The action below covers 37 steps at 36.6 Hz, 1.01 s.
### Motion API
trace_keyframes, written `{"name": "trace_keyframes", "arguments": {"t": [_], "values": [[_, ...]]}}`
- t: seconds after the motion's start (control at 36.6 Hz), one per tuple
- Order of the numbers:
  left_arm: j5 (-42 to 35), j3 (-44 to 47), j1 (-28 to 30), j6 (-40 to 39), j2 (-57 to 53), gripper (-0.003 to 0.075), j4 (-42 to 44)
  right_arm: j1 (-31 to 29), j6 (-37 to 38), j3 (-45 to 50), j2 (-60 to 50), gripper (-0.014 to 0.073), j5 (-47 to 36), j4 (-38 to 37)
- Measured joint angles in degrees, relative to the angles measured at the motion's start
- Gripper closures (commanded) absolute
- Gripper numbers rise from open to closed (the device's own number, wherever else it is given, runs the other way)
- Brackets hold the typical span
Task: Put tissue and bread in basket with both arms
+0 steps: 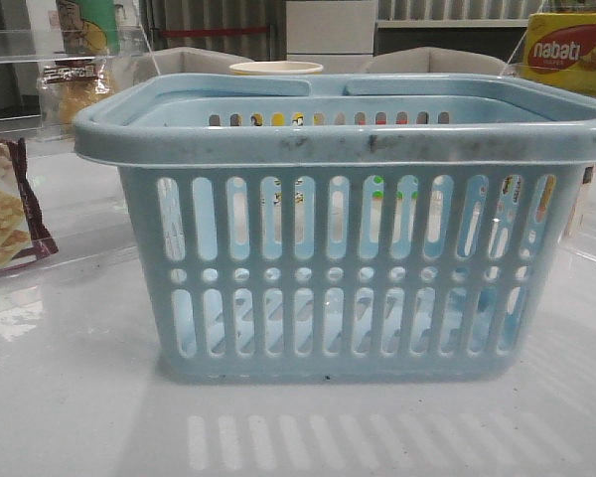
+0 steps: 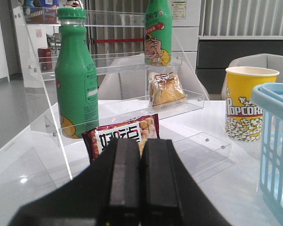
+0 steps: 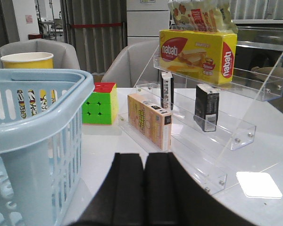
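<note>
The light-blue basket (image 1: 348, 268) stands in the middle of the table and fills the front view; it shows empty through its slots. The bread (image 2: 166, 89), a clear packet of golden bread, sits on the clear shelf's middle step beyond my left gripper (image 2: 141, 143), which is shut and empty. It also shows in the front view (image 1: 74, 91) at the back left. The tissue (image 3: 206, 107), a dark pack with a white base, stands on the right clear shelf beyond my right gripper (image 3: 144, 157), also shut and empty. Neither gripper shows in the front view.
On the left are a maroon-edged cracker bag (image 2: 122, 136), two green bottles (image 2: 75, 80) and a popcorn cup (image 2: 247, 103). On the right are a cube (image 3: 100, 103), an orange box (image 3: 148, 120), a thin dark pack (image 3: 166, 91) and the yellow nabati box (image 3: 198, 42).
</note>
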Motion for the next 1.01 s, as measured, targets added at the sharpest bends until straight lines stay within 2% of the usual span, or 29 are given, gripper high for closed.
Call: {"name": "trace_keyframes", "arguments": {"t": [0.74,0.93,1.01], "values": [[0.00,0.00,0.00,0.00,0.00,0.0629,0.00,0.00,0.00,0.00,0.00,0.0537,0.00,0.00],[-2.42,-0.10,0.00,0.00,0.00,0.0629,0.00,0.00,0.00,0.00,0.00,0.0537,-2.26,0.30],[-2.49,-1.75,0.00,0.00,0.00,0.0629,0.00,0.00,0.00,-3.67,0.00,0.0537,0.41,0.30]]}}
